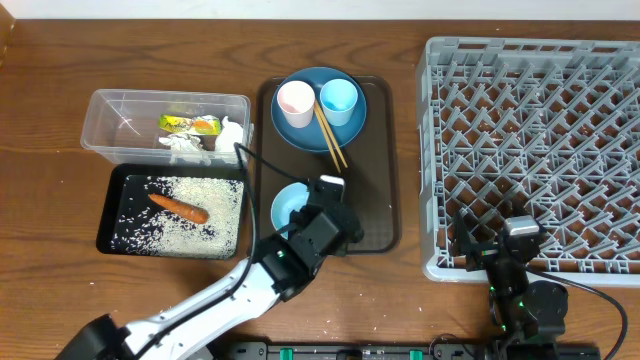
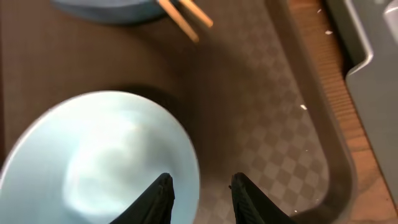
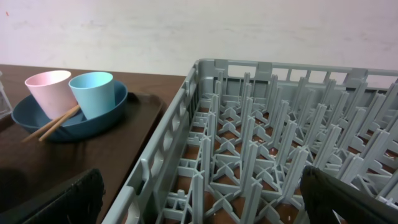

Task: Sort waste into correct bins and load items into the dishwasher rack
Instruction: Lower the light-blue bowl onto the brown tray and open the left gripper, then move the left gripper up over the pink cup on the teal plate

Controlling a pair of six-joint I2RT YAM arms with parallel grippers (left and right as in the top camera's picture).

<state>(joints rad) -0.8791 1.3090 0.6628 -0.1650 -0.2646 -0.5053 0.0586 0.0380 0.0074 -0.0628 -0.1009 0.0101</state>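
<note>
The white bowl point(image 2: 93, 168) is round, smooth and glossy (it reads pale blue in this light). It sits on the brown tray point(image 2: 336, 155), directly under the left pincer point(image 2: 202, 186). That pincer is released. One dark finger hangs inside the bowl's thin rim and the other outside it, over the tray's checker-embossed floor. Neither clearly touches the rim.

Ahead of this pincer, the tips of the wooden chopsticks point(image 2: 186, 15) stick out past the edge of the blue plate point(image 2: 106, 7). To its right the tray's rounded raised lip curves, with a strip of wood-grain worktop point(image 2: 317, 37) beyond it.

The right pincer point(image 3: 202, 193) is also released, its black fingers spread wide at the near edge of the grey plastic rack point(image 3: 280, 155). Rows of upright pegs rise from the lattice floor ahead of it. Off to its left, the plate holds a pink cup point(image 3: 48, 90) and a light blue cup point(image 3: 93, 93), both tapered and matte.
</note>
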